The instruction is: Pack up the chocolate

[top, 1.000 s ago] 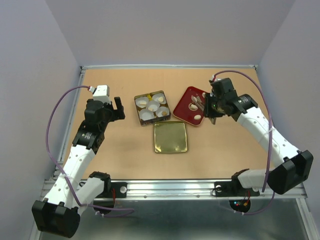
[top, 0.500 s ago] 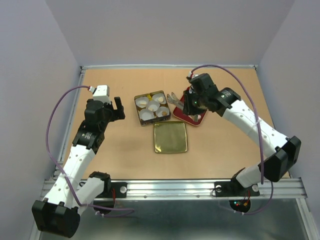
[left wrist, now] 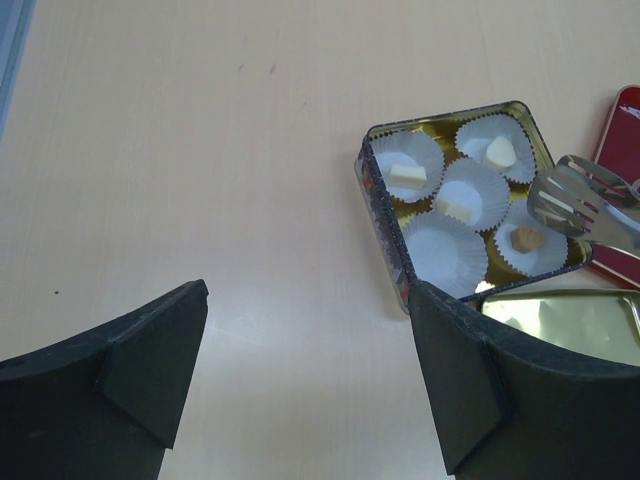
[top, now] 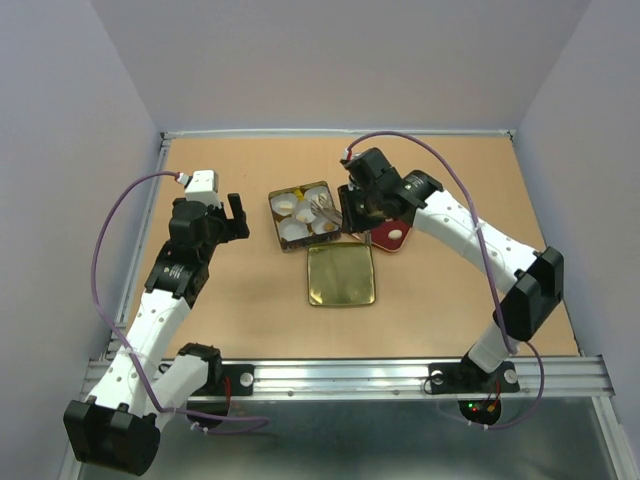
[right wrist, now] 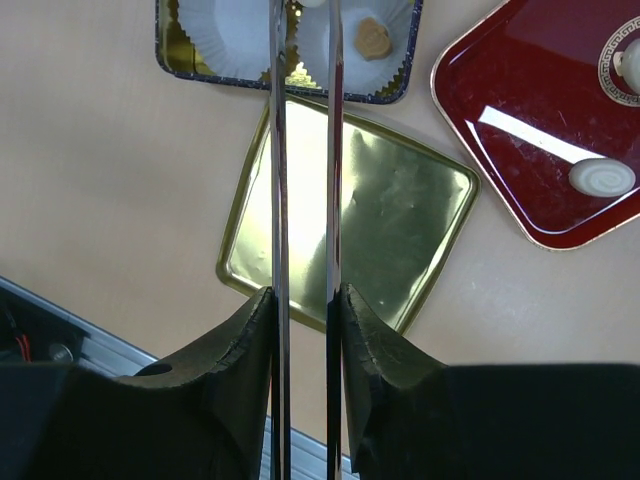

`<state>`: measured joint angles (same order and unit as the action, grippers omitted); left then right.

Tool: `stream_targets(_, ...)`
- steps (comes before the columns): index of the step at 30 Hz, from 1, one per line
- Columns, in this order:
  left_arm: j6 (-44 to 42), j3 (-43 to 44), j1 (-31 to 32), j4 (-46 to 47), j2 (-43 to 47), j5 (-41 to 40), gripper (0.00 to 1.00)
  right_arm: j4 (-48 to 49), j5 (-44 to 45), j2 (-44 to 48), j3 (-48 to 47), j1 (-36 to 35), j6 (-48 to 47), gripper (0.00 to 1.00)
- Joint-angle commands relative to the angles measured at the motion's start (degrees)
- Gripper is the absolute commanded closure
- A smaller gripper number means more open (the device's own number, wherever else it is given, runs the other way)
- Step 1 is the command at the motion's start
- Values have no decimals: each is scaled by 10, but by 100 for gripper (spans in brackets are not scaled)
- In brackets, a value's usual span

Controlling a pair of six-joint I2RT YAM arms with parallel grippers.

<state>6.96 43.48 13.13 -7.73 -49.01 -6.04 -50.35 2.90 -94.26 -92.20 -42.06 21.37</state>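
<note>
One square tin [left wrist: 382,222] holds five paper cups [left wrist: 447,258]. Four cups carry one piece of chocolate [left wrist: 407,175] each, three white and one tan; one cup is bare. Right of the tin, one red tray [right wrist: 520,85] shows two more white pieces. On the tin's near side lies one gold lid [right wrist: 390,220]. One pair of tongs [left wrist: 590,205] reaches over the tin.

No lettering, brand, number or sign can be read anywhere in view: not on the square tin [left wrist: 384,205], its gold lid [right wrist: 380,215] or the red tray [right wrist: 530,100]. The only mark in sight is a round patterned emblem [right wrist: 608,62] at the tray's middle, seen from the right wrist camera. It is cut off by the frame edge and too small to show any characters.
</note>
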Motion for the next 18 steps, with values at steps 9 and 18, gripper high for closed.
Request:
stream_targets(9,-4,-1,1,7,-2,-16,7,32,-14,-57,-96,-3,-29,65)
stream_targets(18,-3,-6,1,8,-2,-22,7,32,-7,-70,-104,-3,-31,58)
